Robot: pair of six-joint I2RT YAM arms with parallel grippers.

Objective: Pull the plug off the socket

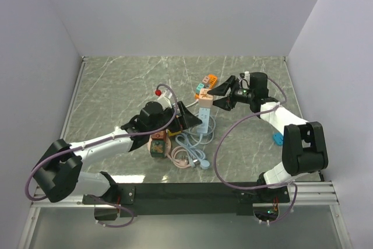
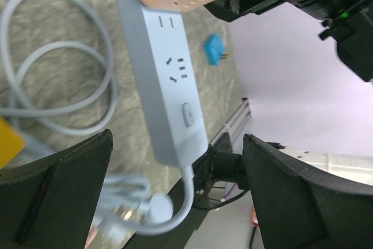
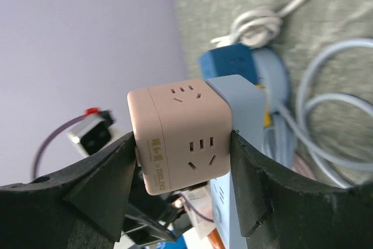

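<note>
At the strip's point(image 1: 203, 119) end away from its cord, the right gripper point(image 3: 182, 150) is clamping the pink cube point(image 3: 175, 115) on two opposite faces, its fingers point(image 3: 105, 185) lying flat against the sides. The cube appears to be sitting plugged into the strip, one face against the strip's top; a side grip like this is probably setting up a straight pull away from the sockets. At the strip's cord end, by the switch, the left gripper point(image 2: 176, 144) is hanging wide open, straddling the strip with a gap on each side and touching nothing; I judge that it is lining up to grip the raised strip, so that the strip is not moving with the cube.

Counting: one strip; several cubes; two grippers, one gripping and one empty; one small blue plug point(image 1: 278, 139) lying well to the right of the strip, clear of both arms; two loose coils beside the strip's cord end, one pale coil point(image 1: 192, 143) and one pinkish coil point(image 1: 179, 159); one orange piece point(image 1: 210, 80) and one teal piece point(image 1: 200, 87) just beyond the strip's cube end, too small to identify.
</note>
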